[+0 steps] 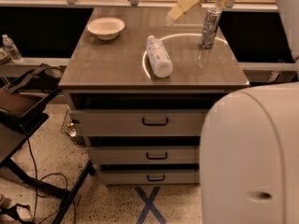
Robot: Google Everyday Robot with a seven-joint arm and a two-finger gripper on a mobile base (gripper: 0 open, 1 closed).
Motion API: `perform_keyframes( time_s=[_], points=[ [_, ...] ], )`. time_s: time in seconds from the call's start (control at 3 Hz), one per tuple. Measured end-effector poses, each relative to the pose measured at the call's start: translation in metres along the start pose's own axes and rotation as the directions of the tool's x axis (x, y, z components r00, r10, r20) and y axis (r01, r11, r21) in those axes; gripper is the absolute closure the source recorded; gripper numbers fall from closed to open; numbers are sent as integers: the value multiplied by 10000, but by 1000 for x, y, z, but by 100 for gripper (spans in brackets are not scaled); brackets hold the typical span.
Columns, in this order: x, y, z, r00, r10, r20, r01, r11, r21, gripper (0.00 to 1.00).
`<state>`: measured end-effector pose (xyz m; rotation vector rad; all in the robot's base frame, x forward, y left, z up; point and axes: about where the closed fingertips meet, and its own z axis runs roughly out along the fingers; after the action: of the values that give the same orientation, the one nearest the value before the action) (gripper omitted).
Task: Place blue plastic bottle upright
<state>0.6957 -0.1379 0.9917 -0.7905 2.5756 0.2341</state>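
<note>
Task not done yet: blue plastic bottle (pixel 159 56) lies on its side near the centre of the desk (pixel 103 66), long axis running near-to-far, narrower end pointing far. Nothing touches it. Left to do, by my read: reach over, grasp the bottle, tip it up, set it on its base, let go.

Hand (pixel 190 3) hangs over the far right part of the desk, above & just left of the silver can (pixel 210 27), well apart from the bottle and higher than it. The hand is open; nothing seen in it. Arm comes in from top right, mostly out of frame. Pale bowl (pixel 106 28) sits far left, apart from the bottle. Robot's white body (pixel 252 157) fills near right.
</note>
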Motion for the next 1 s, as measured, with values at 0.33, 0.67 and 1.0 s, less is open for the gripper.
perform_keyframes(
  time_s=[0.33, 0.67, 1.0],
  points=[
    [-15, -3, 19, 9967, 554, -595, -515, 9966, 644, 0],
    [-30, -2, 38, 9927, 744, -952, -614, 9892, 1330, 0],
    [-41, 2, 61, 9864, 728, -1475, -439, 9807, 1905, 0]
  ],
)
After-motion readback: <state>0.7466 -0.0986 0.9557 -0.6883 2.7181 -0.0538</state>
